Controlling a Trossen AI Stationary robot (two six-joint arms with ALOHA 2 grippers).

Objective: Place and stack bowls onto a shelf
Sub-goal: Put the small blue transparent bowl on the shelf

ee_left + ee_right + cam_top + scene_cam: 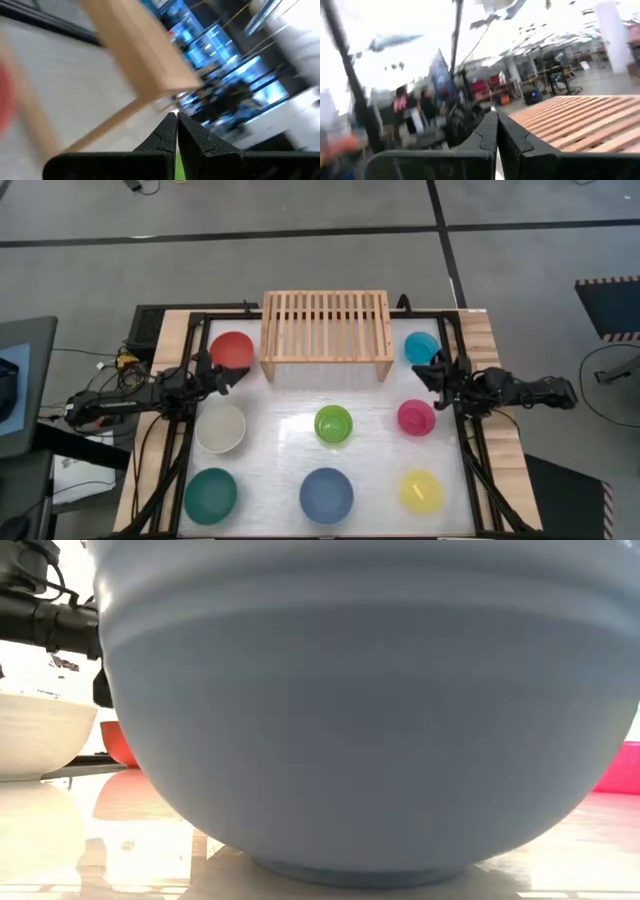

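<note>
Eight bowls stand upright on their bases on the white table. In the high view they are red (232, 350), cyan (421, 346), cream (220, 427), lime green (334, 424), magenta (416, 417), dark green (210, 495), blue (326, 495) and yellow (421, 491). The light-wood slatted shelf (325, 325) stands on its side legs at the far edge. My left gripper (242, 374) hovers shut just near of the red bowl, and its closed tips (176, 116) point at the shelf's corner (165, 80). My right gripper (421, 371) hovers shut just near of the cyan bowl, its tips (496, 114) together beside the shelf top (580, 125).
The blue bowl (370, 710) fills the low view, with the cream bowl (40, 730), the red bowl (120, 745) and the magenta bowl (620, 765) showing past its sides. A black frame (462, 440) runs along the table's edges. Bare table lies between the shelf and the lime green bowl.
</note>
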